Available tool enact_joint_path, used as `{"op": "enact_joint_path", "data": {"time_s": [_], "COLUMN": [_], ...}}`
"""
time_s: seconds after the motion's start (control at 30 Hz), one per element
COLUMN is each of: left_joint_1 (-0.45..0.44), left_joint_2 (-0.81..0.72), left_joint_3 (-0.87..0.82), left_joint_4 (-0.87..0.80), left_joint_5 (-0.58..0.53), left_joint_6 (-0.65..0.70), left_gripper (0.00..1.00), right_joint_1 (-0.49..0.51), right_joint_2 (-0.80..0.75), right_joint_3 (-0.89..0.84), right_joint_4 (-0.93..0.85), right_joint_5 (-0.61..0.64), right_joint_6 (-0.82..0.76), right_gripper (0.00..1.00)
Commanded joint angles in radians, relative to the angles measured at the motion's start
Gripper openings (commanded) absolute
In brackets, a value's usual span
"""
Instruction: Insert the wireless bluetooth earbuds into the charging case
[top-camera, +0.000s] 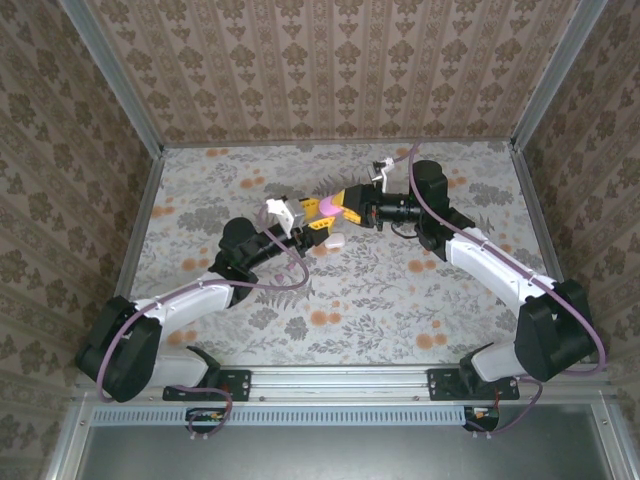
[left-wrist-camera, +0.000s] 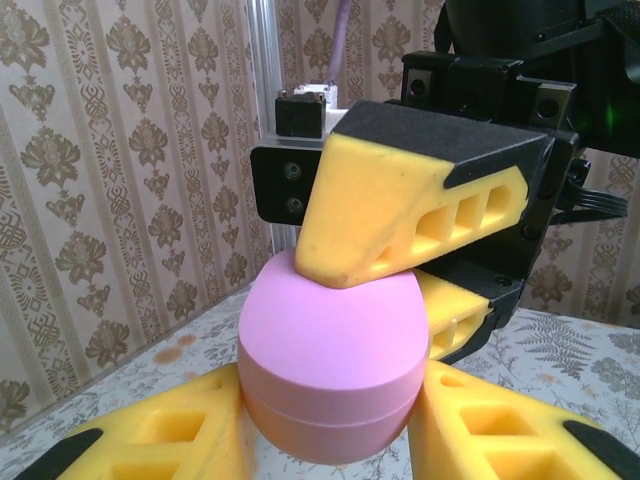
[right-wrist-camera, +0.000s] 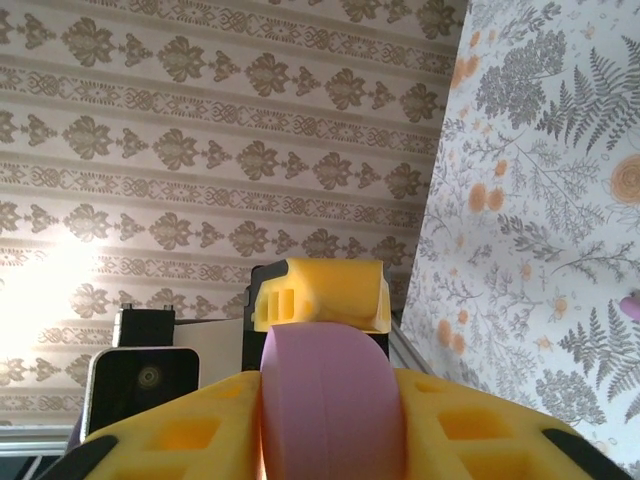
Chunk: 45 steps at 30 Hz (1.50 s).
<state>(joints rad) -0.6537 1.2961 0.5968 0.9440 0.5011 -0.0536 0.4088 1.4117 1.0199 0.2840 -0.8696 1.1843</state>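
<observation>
Top, left gripper: I see it meeting the right gripper over the middle of the table.
Top, charging case: pink-purple, caught between the two grippers.
Top, earbud: one small pale piece on the table, just beside the left gripper, outside the case.
Left wrist, charging case: closed, seam showing, pinched between my left fingers. One right finger presses its top and the other sits beneath.
Right wrist, charging case: right fingers clamp both its sides, with a left finger behind it.
Right wrist, earbud: pinkish speck on the table, cut by the frame edge.
</observation>
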Motion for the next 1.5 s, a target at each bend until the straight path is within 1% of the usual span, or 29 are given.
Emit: {"op": "enact_joint_path", "data": {"time_s": [0.0,0.2,0.33,0.4,0.73,1.0,1.13,1.37,1.47], "left_joint_1": [-0.007,-0.007,-0.007,-0.009,-0.011,-0.012,-0.013,-0.015,-0.015], "left_joint_2": [-0.010,-0.008,-0.005,-0.004,-0.001,0.008,0.009,0.012,0.014], "left_joint_3": [0.028,0.031,0.034,0.034,0.031,0.038,0.039,0.043,0.044], "left_joint_4": [0.027,0.011,0.001,0.004,0.038,0.046,0.045,0.051,0.052], "left_joint_5": [0.022,0.015,0.015,0.009,-0.033,-0.033,-0.030,-0.030,-0.029], "left_joint_6": [-0.003,0.016,0.029,0.031,0.031,0.031,0.031,0.028,0.028], "left_gripper": [0.43,0.50,0.52,0.53,0.52,0.51,0.46,0.47,0.50], "right_joint_1": [0.007,0.009,0.010,0.012,0.016,0.022,0.022,0.024,0.025], "right_joint_2": [-0.006,-0.011,-0.007,-0.006,-0.004,0.001,0.006,0.015,0.015], "right_joint_3": [0.008,-0.013,-0.037,-0.040,-0.055,-0.060,-0.059,-0.066,-0.067], "right_joint_4": [0.056,0.113,0.189,0.178,0.175,0.195,0.215,0.211,0.214], "right_joint_5": [-0.002,0.017,0.030,0.033,0.043,0.048,0.044,0.047,0.047], "right_joint_6": [0.027,0.087,0.155,0.158,0.169,0.185,0.198,0.196,0.194], "right_gripper": [0.32,0.29,0.29,0.29,0.29,0.30,0.30,0.30,0.30]}}
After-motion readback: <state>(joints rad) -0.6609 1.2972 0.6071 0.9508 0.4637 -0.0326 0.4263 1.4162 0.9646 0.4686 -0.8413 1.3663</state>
